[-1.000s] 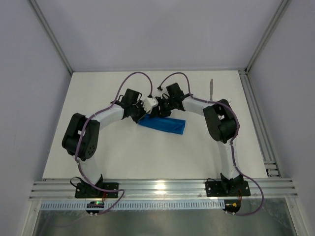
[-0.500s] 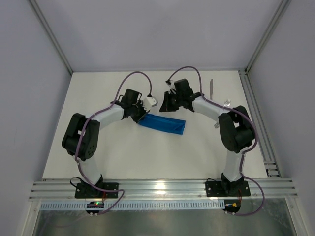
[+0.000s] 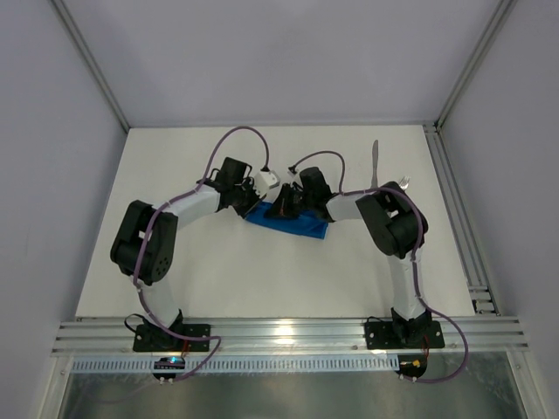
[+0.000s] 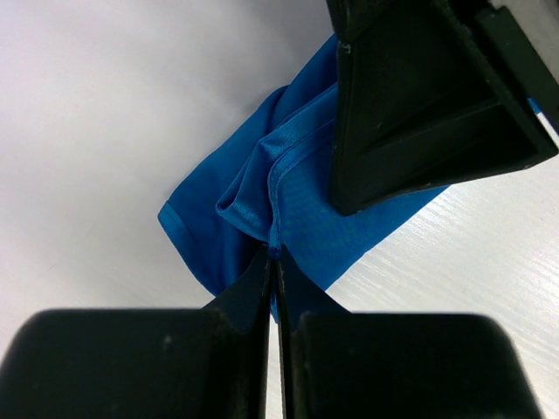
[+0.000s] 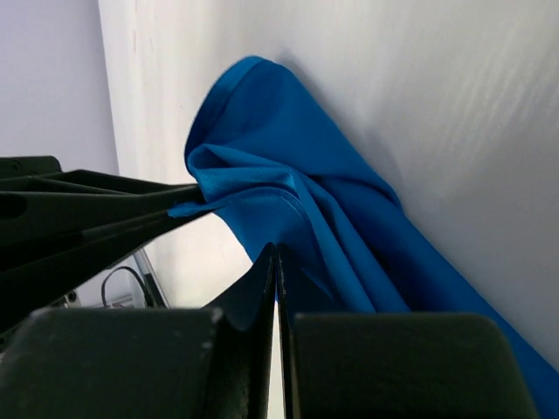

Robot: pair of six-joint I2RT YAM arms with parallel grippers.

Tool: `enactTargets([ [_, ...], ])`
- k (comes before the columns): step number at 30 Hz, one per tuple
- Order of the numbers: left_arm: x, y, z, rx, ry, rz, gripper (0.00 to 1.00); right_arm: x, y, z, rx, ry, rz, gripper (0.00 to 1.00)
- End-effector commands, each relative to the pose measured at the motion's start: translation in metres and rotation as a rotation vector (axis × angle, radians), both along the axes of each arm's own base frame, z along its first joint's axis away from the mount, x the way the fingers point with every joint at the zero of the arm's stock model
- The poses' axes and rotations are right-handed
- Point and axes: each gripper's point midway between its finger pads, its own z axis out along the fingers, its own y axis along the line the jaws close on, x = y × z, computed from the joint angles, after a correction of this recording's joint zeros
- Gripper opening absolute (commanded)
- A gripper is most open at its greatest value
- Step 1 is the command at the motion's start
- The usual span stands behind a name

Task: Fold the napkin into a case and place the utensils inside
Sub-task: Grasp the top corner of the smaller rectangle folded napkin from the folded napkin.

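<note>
Two sets of fingers on one cloth. The napkin (image 3: pixel 301 227) lies mid-surface as a narrow folded band running 10 to 4 o'clock in the top view. Its 10 o'clock end is bunched up.

- Left fingers (image 4: pixel 249 292): clenched on a raised edge at that bunched end, with cloth pinched right at the tips.
- Right fingers (image 5: pixel 249 288): pressed together, tips at the cloth just beside the left pair. I cannot tell whether a layer is caught between them.
- Knife (image 3: pixel 375 160) and fork (image 3: pixel 403 182): bare on the surface (image 3: pixel 218 271), at about 2 o'clock from the napkin and well apart from it.

Step in hand, as I judge it: still shaping the case. The mouth at the bunched end is being worked, and nothing is loaded yet.

The next move calls for the left pinch to keep the top layer lifted so an opening shows. The right arm must then let go and travel toward 2 o'clock for a utensil.

Change: half a second ago the right arm was drawn back toward 1 o'clock, off the cloth. Now it is down on the napkin again. The left arm, the napkin and the knife have not shifted.
</note>
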Motion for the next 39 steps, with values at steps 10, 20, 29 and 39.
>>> enactTargets([
  [10, -0.004, -0.019, 0.003, 0.029, -0.040, -0.109, 0.00, 0.025, 0.011, 0.000, 0.079, 0.045, -0.112, 0.04],
  [20, -0.021, -0.010, -0.028, 0.195, -0.083, -0.205, 0.00, 0.013, 0.004, 0.018, 0.175, 0.080, -0.119, 0.25],
  [29, -0.018, -0.010, -0.027, 0.197, -0.102, -0.200, 0.00, 0.009, -0.006, 0.030, 0.201, 0.085, -0.137, 0.35],
  [39, -0.020, -0.010, -0.030, 0.199, -0.090, -0.204, 0.00, 0.005, 0.000, 0.037, 0.254, 0.074, -0.110, 0.35],
])
